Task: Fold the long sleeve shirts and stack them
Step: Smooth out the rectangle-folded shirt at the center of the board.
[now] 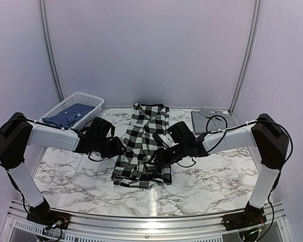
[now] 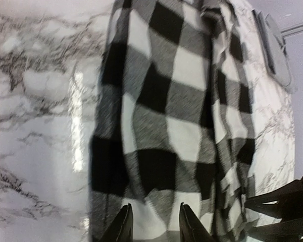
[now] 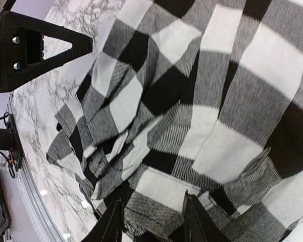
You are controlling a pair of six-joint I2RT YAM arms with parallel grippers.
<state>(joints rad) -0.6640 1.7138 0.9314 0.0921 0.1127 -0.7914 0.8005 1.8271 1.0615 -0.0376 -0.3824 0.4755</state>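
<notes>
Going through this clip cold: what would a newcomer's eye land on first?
The black-and-white checked shirt stands out first, bunched into a long strip in the middle of the marble table. Both arms lean in over it from either side, the left pincer and right pincer with jaws apart over the cloth. At the back left stands a white basket holding blue cloth.

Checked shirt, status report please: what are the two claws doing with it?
Left gripper open, right gripper open, both low over shirt. Shirt folded narrow on table. Basket, grey cloth aside.
</notes>
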